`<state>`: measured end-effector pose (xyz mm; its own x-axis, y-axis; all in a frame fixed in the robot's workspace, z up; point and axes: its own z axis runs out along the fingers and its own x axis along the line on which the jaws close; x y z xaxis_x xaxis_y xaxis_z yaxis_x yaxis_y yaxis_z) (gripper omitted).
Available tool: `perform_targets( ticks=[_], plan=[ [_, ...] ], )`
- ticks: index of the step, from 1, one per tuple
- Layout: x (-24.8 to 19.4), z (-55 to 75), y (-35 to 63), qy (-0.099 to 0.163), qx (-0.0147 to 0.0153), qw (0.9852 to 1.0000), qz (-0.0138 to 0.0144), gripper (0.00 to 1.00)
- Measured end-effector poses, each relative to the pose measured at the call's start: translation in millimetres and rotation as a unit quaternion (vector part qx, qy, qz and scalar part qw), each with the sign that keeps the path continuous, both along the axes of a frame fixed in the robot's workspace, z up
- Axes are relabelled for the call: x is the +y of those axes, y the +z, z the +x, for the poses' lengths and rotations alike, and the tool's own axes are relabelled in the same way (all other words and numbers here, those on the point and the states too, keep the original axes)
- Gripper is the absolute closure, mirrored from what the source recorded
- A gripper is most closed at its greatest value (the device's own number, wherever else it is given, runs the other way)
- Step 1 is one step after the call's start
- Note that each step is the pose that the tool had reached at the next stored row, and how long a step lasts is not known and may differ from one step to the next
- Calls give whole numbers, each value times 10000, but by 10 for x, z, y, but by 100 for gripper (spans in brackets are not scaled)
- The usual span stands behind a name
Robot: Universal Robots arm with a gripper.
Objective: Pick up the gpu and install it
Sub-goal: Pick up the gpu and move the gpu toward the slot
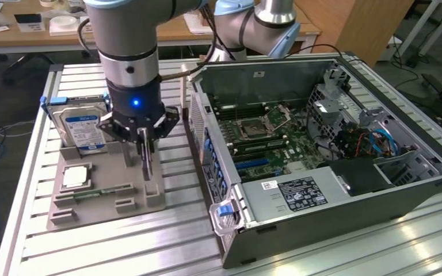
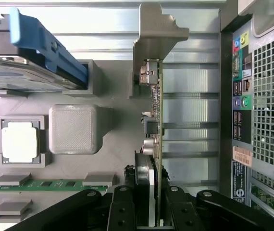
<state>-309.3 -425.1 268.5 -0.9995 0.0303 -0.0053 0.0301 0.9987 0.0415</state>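
The gpu (image 1: 145, 164) stands on edge over the grey parts fixture (image 1: 102, 221), a thin dark card hanging straight down from my gripper (image 1: 145, 144). In the wrist view the gpu (image 2: 157, 110) shows edge-on, with its grey metal end by a fixture post (image 2: 149, 48). My gripper (image 2: 151, 214) is shut on the card, one black finger (image 2: 122, 211) pressed on each face. Whether the card's lower edge still rests in the fixture I cannot tell. The open computer case (image 1: 298, 72) lies at the exterior view's right, its motherboard (image 1: 259, 132) exposed.
On the fixture stand a silver hard drive (image 1: 81, 129) with a blue bracket (image 2: 50, 48), a square processor (image 1: 75, 175) and a green memory stick (image 2: 50, 184). The case's perforated rear panel (image 2: 267, 96) is close beside the card. A second arm (image 1: 255, 26) stands behind.
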Motion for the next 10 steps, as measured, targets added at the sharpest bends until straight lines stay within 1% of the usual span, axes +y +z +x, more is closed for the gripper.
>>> perform_targets(
  ticks=[10],
  plan=[
    [0,0,364,0,0,10000,0,72]
  ],
)
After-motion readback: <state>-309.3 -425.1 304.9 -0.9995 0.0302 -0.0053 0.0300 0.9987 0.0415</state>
